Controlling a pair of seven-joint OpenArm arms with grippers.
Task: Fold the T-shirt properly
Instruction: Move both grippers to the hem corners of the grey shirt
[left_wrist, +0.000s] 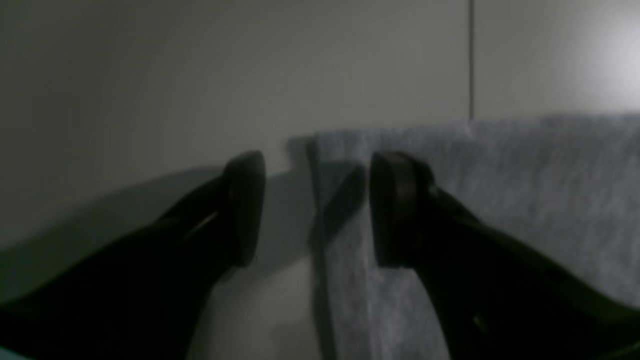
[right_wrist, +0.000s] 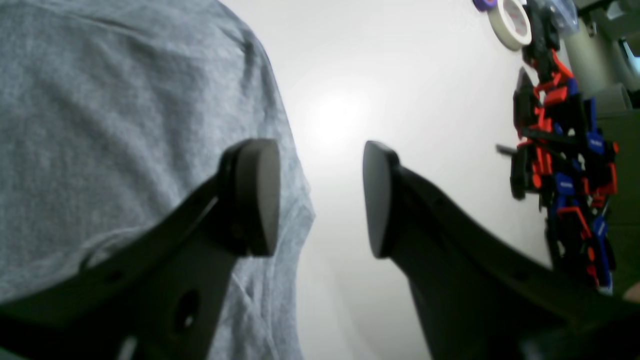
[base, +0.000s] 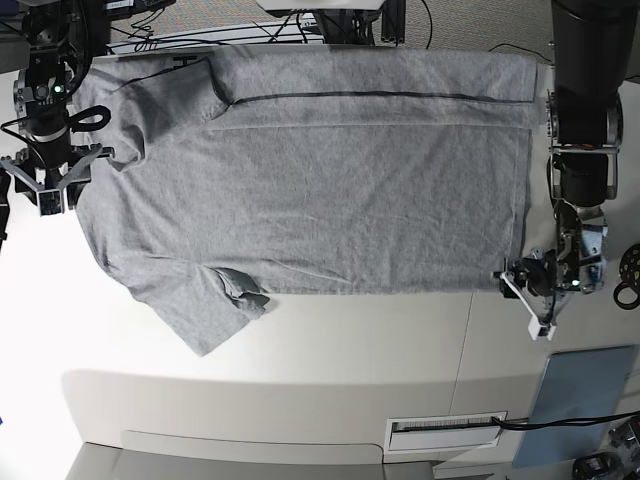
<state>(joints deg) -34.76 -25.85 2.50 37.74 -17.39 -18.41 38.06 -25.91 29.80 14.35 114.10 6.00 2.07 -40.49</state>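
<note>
Spread tools flank a grey T-shirt (base: 320, 180) lying flat on the white tabletop (base: 330, 345).
Left tool (left_wrist: 315, 210) straddles a hem corner, right tool (right_wrist: 320, 197) the shoulder edge; both empty. Next, likely pinching the cloth to fold.

The T-shirt (base: 330, 180) lies spread on the table (base: 350, 360), one gripper at each end.

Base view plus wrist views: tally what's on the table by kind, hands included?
T-shirt: 1, grey, spread flat
Robot hands: 2, left hand and right hand, both open
Tape roll: 1, pale
Red, blue and black parts heap: 1
Total of these: 5
</note>
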